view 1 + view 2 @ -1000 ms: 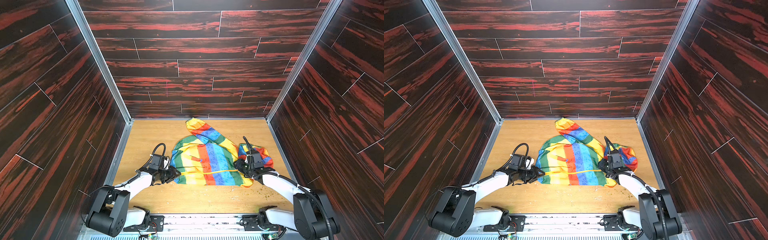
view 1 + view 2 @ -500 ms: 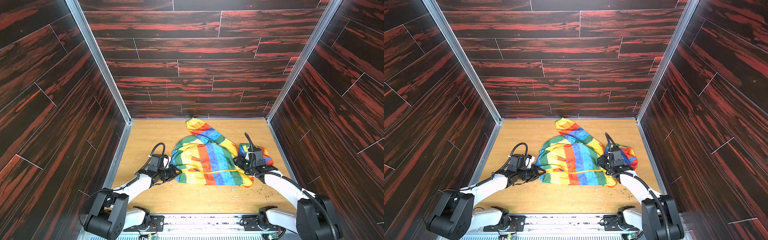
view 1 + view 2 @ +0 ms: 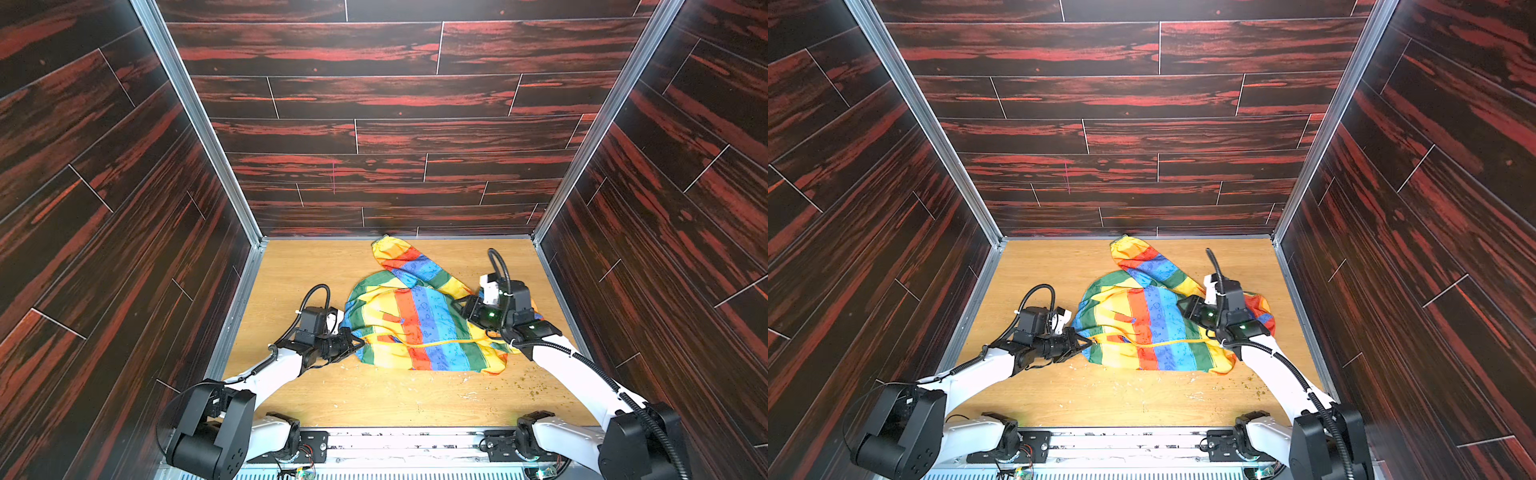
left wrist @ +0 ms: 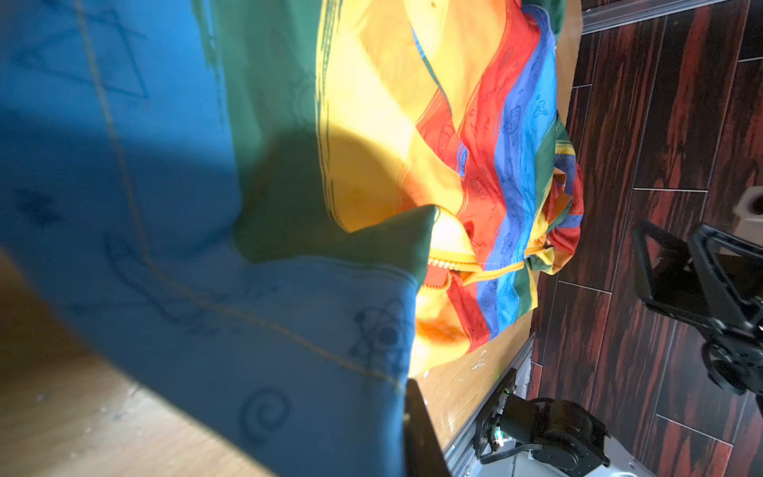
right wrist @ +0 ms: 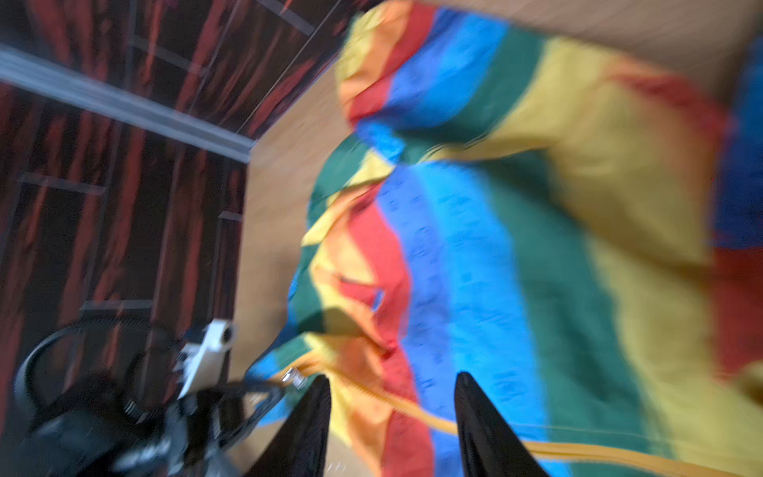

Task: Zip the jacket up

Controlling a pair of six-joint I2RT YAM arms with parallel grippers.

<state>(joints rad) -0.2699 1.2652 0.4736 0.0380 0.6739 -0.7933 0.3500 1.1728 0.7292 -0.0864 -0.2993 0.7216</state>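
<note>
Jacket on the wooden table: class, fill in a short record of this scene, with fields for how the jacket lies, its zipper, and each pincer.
jacket: rainbow stripes, lying rumpled on the table, one sleeve stretched out on its far side
zipper: yellow, running crosswise near the jacket's front edge
left pincer: shut on the jacket's left corner, at the zipper's end
right pincer: open, over the jacket's right side

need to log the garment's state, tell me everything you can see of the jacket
The jacket is thin, shiny fabric in yellow, orange-red, blue and green stripes with small printed doodles. It lies crumpled on the wooden table, with one sleeve stretching toward the back wall. A yellow zipper runs across its near part. The left gripper is shut on its left edge by the zipper's end. The right gripper hangs open over its right side.
</note>
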